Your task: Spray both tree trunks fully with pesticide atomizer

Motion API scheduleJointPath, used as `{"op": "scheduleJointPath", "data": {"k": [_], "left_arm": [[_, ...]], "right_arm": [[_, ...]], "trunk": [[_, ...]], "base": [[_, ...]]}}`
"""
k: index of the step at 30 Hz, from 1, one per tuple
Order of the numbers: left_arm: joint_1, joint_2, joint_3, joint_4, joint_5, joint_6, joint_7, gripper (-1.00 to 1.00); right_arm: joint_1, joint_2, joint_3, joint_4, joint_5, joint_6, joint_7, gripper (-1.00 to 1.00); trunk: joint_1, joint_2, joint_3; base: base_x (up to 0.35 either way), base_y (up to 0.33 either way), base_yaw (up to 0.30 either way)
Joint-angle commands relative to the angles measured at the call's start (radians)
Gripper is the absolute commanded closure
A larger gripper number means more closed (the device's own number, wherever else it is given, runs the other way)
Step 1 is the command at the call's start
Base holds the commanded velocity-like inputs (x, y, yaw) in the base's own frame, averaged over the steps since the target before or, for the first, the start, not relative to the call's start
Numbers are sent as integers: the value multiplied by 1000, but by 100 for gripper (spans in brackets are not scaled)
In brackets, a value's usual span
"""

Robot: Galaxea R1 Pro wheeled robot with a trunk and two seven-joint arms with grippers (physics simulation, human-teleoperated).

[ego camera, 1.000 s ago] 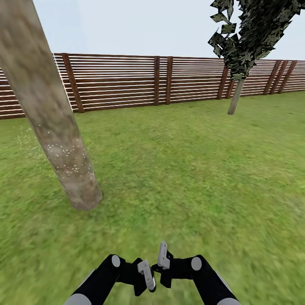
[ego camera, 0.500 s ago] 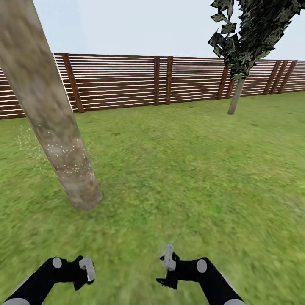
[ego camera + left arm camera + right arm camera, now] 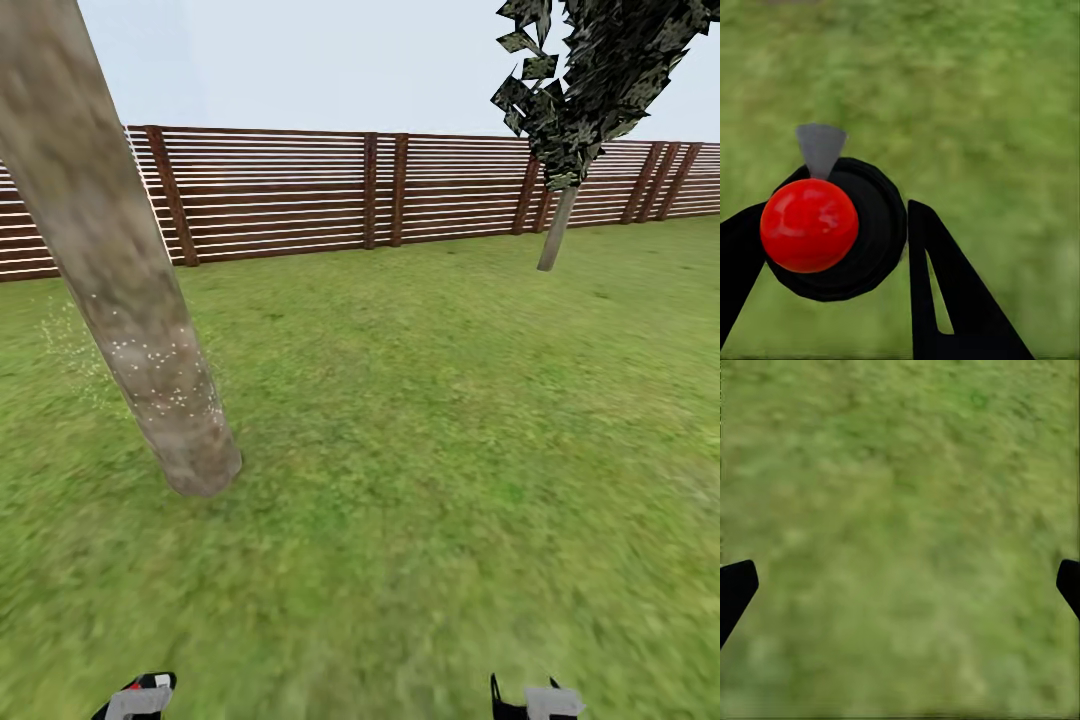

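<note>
1. A thick, mottled grey-brown tree trunk (image 3: 120,270) leans across the head view, its base planted in the grass floor (image 3: 420,420) of the garden.
2. Whitish specks of pesticide (image 3: 160,375) dot the lower bark, with fainter dots drifting just beside the trunk on its left side.
3. Behind the trunk runs a brown slatted wooden fence (image 3: 300,190); well apart from the trunk, near the fence, stands a thin-stemmed dark conifer (image 3: 585,80).
4. Open lawn lies between the trunk and the robot; nothing stands in the way.
5. The left gripper (image 3: 140,697) sits low, on the near side of the trunk, at the frame's bottom edge. In its wrist view the black fingers (image 3: 945,292) pinch a round black object topped by a red ball (image 3: 808,225) with a grey cone, which seems to be the pesticide atomizer (image 3: 874,232), held over grass.
6. The right gripper (image 3: 535,702) hangs low, far from the trunk, its fingertips (image 3: 735,589) spread wide over bare grass.
</note>
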Motion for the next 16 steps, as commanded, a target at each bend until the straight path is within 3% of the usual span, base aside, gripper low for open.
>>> {"op": "scheduleJointPath", "data": {"k": [1,16], "left_arm": [[1,0,8,1,-7,-4,-2,100],[1,-4,7,1,-2,-3,0,100]], "right_arm": [[3,1,-3,6,7,-1,-6,-100],[16,6,-3,7,7,-1,-5,-100]], "trunk": [[0,0,-1],[0,0,-1]], "base": [[0,0,0],[0,0,0]]}}
